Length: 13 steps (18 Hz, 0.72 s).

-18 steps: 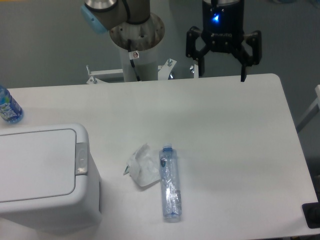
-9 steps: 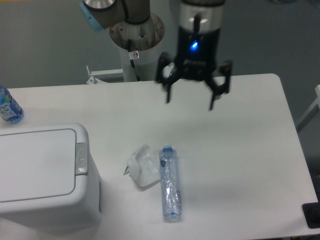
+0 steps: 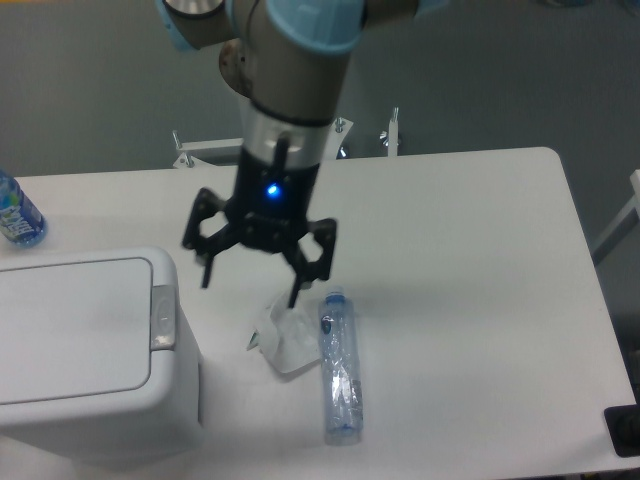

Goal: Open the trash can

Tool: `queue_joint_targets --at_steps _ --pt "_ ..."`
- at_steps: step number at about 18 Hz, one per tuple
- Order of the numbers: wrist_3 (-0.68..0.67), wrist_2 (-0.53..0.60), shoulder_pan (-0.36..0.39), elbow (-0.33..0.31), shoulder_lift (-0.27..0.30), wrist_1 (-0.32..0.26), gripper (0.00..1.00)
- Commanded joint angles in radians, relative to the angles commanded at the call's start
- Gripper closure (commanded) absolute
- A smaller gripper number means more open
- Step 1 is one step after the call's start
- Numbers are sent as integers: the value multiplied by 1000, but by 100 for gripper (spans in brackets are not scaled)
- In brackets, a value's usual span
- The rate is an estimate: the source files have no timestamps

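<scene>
Camera view, fixed above the table: the trash can [image 3: 85,350] sits at the lower left, below and to the left of the gripper [image 3: 250,285]. It is a big boxy bin of smooth white plastic with rounded corners. Its flat rectangular lid [image 3: 70,330] lies closed, a thin seam running around it. A small grey push-button latch [image 3: 162,320] sits on the lid's right edge, on the side facing the gripper and a little lower than the fingertips.

The gripper hangs from a grey and pale blue arm with a blue light glowing on its black body. Its two dark, thin fingers are spread wide apart with nothing between them. The fingertip on the picture's left hovers just above and to the right of the latch, apart from the bin.

Under the other fingertip lies a crumpled scrap of clear, whitish plastic wrap [image 3: 282,335], creased and glossy. Touching its right side is a clear plastic bottle [image 3: 339,367] lying on its side, crinkled along its length.

Far off, at the picture's left edge, a blue-labelled bottle [image 3: 17,215] shows only in part. The table [image 3: 480,300] is smooth matte white with rounded corners.
</scene>
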Motion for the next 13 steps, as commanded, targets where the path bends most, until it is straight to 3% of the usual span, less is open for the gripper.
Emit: queue_joint_targets --at_steps 13 --pt "12 5 -14 0 -25 9 0"
